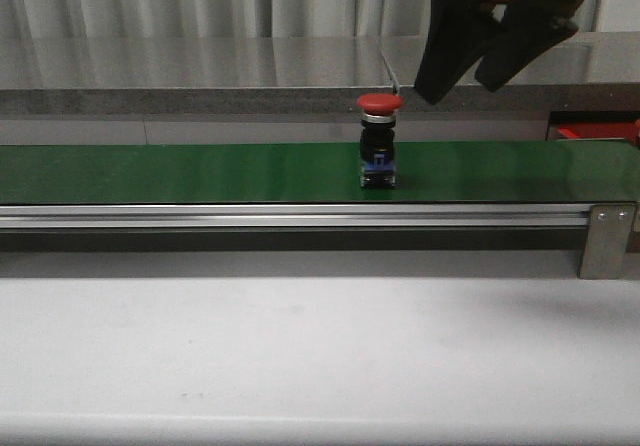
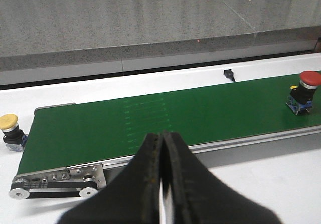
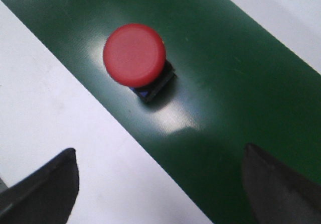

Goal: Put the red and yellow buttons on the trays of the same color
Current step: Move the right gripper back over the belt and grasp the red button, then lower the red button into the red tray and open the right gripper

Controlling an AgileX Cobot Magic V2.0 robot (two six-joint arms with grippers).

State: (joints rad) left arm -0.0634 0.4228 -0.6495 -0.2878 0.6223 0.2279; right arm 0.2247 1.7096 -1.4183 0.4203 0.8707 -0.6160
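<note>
A glossy, dome-capped red button (image 1: 379,138) stands upright on the shiny green conveyor belt (image 1: 200,171); above it the right gripper (image 1: 477,74) hangs spread wide, empty. The left gripper (image 2: 161,148) is pressed closed, empty.

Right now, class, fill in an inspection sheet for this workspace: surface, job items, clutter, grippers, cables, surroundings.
Surface: green belt on a white table.
Job items: red button upright on the belt; yellow button on the table, off the belt's end; a red item, possibly a tray, at the far right behind the belt.
Clutter: nothing seen.
Grippers: right gripper above the red button, jaws open, empty; left gripper shut, empty.
Cables: small black plug beyond the belt.
Surroundings: grey ledge, curtains behind.
</note>
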